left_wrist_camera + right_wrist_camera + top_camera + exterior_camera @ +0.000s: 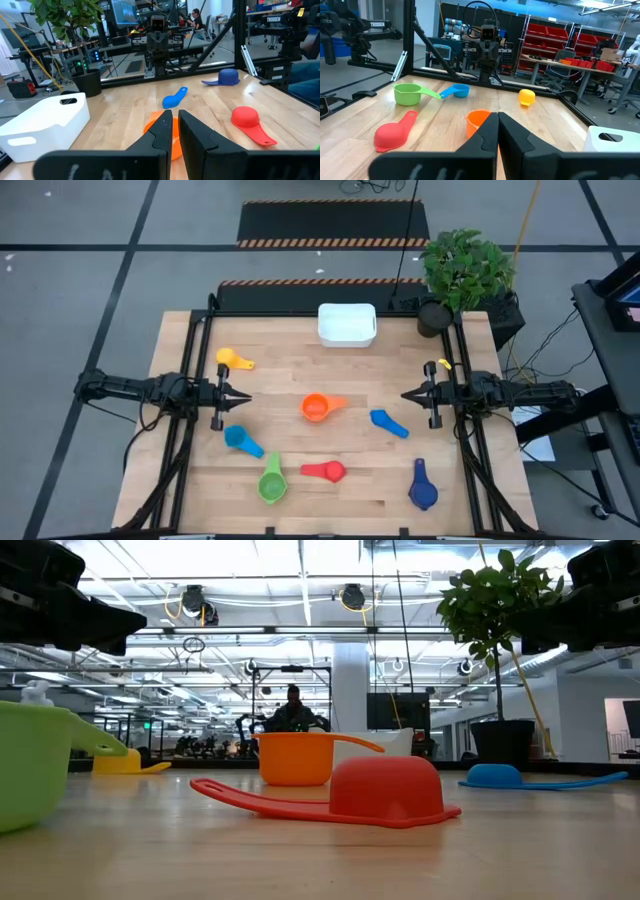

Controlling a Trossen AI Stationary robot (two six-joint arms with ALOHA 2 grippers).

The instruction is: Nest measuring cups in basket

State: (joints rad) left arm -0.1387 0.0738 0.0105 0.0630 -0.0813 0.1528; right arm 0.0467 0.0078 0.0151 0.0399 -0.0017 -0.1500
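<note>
A: Plastic, all of it. Six measuring cups show, scattered on the wooden worktop (330,500): yellow cup (233,360) far left, orange cup (318,407) mid-table and upright, light blue cup (240,440), green cup (271,483), red cup (326,471) mouth-down, dark blue cup (422,488) near the right front. One more blue scoop (388,423) lies right of the orange. White basket (347,324) sits at the back edge, nothing in it that I can see.

B: End effectors?

A: Left end effector (240,396) hangs at the left side, fingers nearly pressed together, holding nothing. Right end effector (408,395) is at the right side, pressed fully together, holding nothing. Both are well apart from any cup.

B: Handling?

A: Likely very light, stiff, thin-walled, smooth. A nudge would probably skid one across the wood. Not fragile.

B: Where to grip?

A: The flat handle lies too close to the wood on inverted cups. One finger inside the bowl, one outside, pinching the rim wall on upright cups. Red, being inverted, probably needs a pinch across the dome, which may slip.
</note>
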